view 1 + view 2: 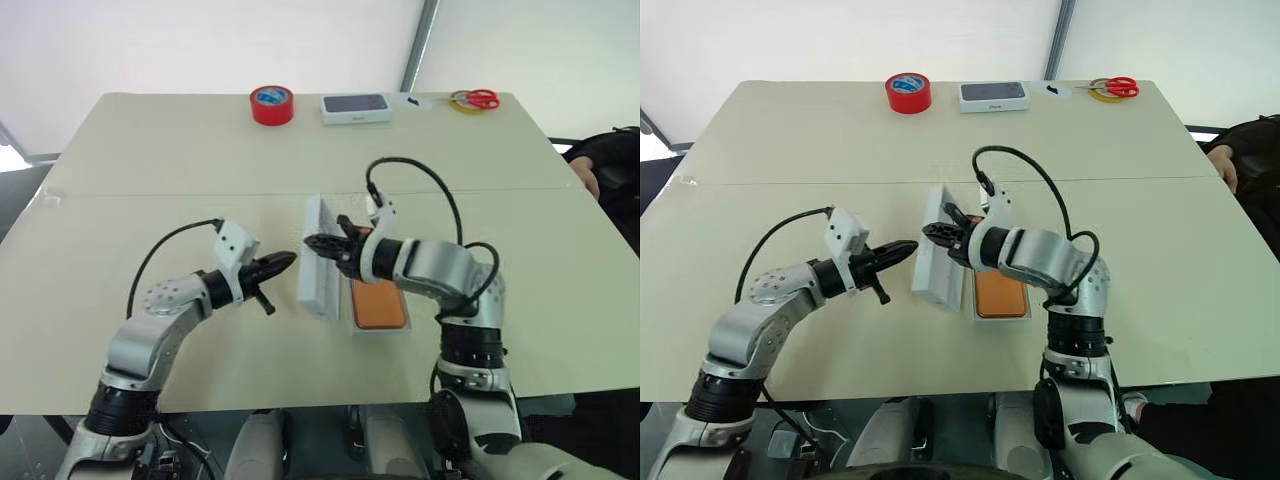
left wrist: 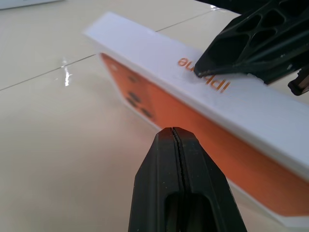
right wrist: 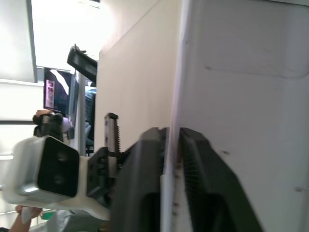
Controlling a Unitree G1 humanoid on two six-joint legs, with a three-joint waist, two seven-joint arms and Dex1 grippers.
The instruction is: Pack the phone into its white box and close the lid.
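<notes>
So the phone [image 1: 379, 304] is lying orange back up inside the white box [image 1: 403, 327], which sits on the tabletop [image 1: 160, 160] right in front of the robot. You only see thin white edges of the tray around it.

The lid [image 1: 317, 262] isn't on yet. It's standing up on one long edge just beside the white box, on the robot's left of it, tilted a bit. From the left wrist view you can see the orange phone picture on its outer face and orange lettering along the white side wall, so the printed face points away from the box.

The right gripper [image 1: 322, 244] has the lid by its top edge: its fingers [image 3: 193, 164] sit narrow with the thin wall pinched between them, one on each side. The left gripper [image 1: 288, 259] is on the far side of the lid from the box, near the printed face but apart from it, fingers [image 2: 174, 159] pressed fully together with nothing in them.

Way beyond the box, along the far edge of the tabletop, there's a red tape roll [image 1: 271, 104], a white box with a dark top [image 1: 355, 108], and red-handled scissors [image 1: 481, 98] lying on a yellow tape ring [image 1: 461, 102].
</notes>
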